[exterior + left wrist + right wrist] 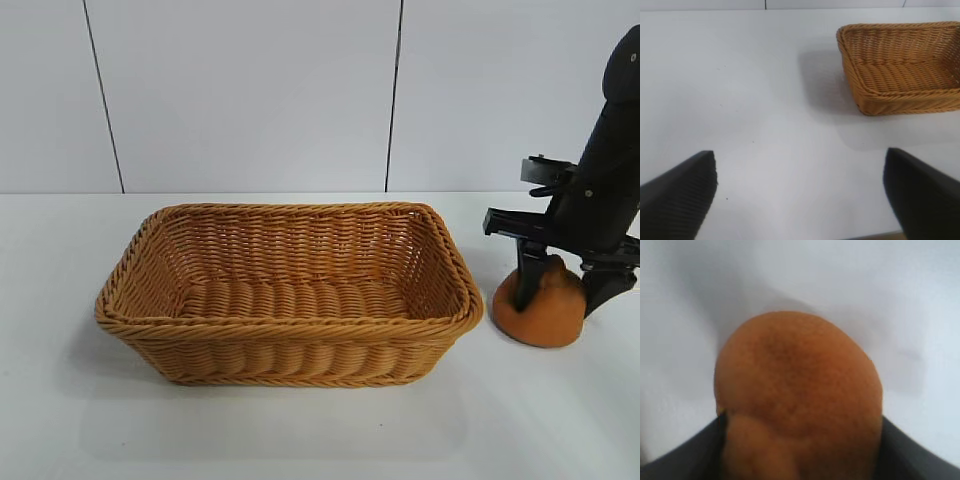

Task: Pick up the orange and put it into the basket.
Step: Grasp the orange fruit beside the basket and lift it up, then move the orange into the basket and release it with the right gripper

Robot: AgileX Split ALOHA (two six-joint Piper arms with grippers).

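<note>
White table (300,430): orange (540,310) lower right, clenched in right end effector (565,285); basket (290,375) directly left; left end effector (800,195) released.

Basket (290,300) at centre of surface (300,430), wall (250,90) behind. Orange (540,312) on surface just right of basket, apart from it. Right hand (567,285) directly above orange, fingers (530,275) down either side. Left hand (800,195) over bare surface, well left of basket.
</note>
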